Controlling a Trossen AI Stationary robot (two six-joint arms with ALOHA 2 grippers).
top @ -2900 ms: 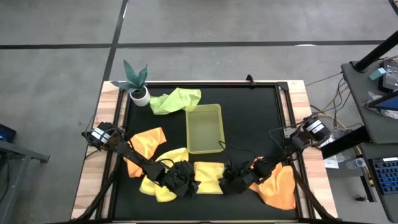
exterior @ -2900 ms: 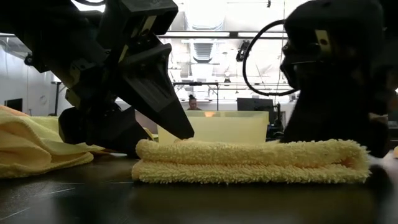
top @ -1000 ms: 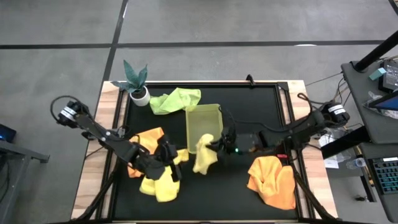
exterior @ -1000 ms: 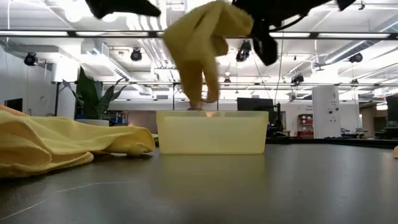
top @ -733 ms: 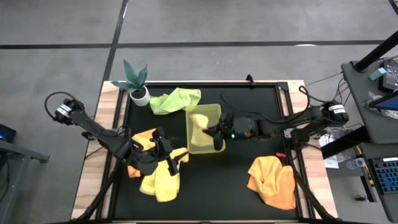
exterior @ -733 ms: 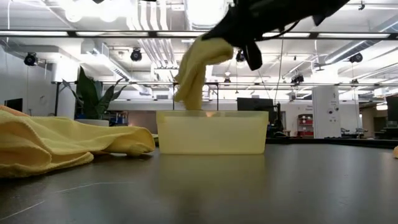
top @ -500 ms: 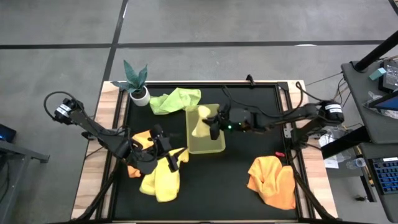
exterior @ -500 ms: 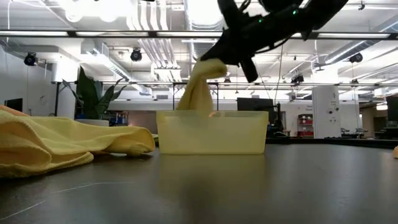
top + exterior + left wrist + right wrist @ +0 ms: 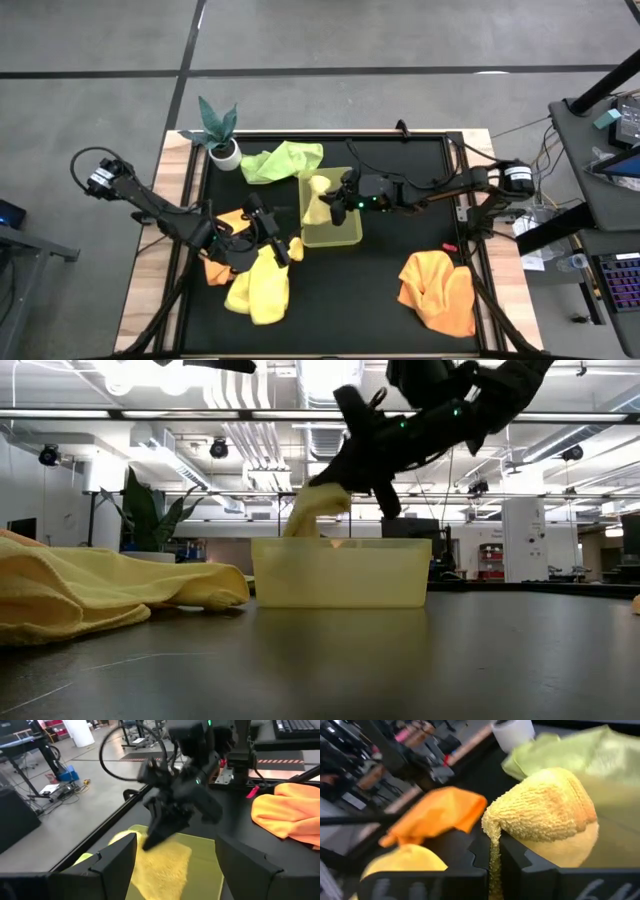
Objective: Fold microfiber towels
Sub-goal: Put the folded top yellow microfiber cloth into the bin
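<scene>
My right gripper (image 9: 338,207) reaches in from the table's right and is shut on a pale yellow towel (image 9: 318,196), held over the yellow-green tray (image 9: 345,235). In the low view the towel (image 9: 312,510) hangs from the gripper (image 9: 340,478) down behind the tray's wall (image 9: 340,575). My left gripper (image 9: 268,238) hovers open above a second pale yellow towel (image 9: 258,287) and an orange towel (image 9: 222,222), both lying crumpled on the mat. A light green towel (image 9: 283,160) lies at the back, and another orange towel (image 9: 438,290) at the near right. My right gripper pinches a bunched fold of the pale yellow towel (image 9: 492,834) between its two fingers, and the cloth bulges out past the fingertips (image 9: 540,810). The fingers come from the table's right, slanting a little down. The towel hangs slack below them, its lower end inside the tray (image 9: 162,865).
A small potted plant (image 9: 220,135) stands at the far left corner. The black mat (image 9: 400,170) is bare to the right of the tray. Wooden rails (image 9: 470,180) frame the mat's sides.
My right gripper, shut throughout, has carried the pale yellow towel from the tray's near end toward the table's far edge and down. The towel, which hung above the tray, now has its lower end inside it. My left gripper has drifted slightly toward the far edge and turned.
</scene>
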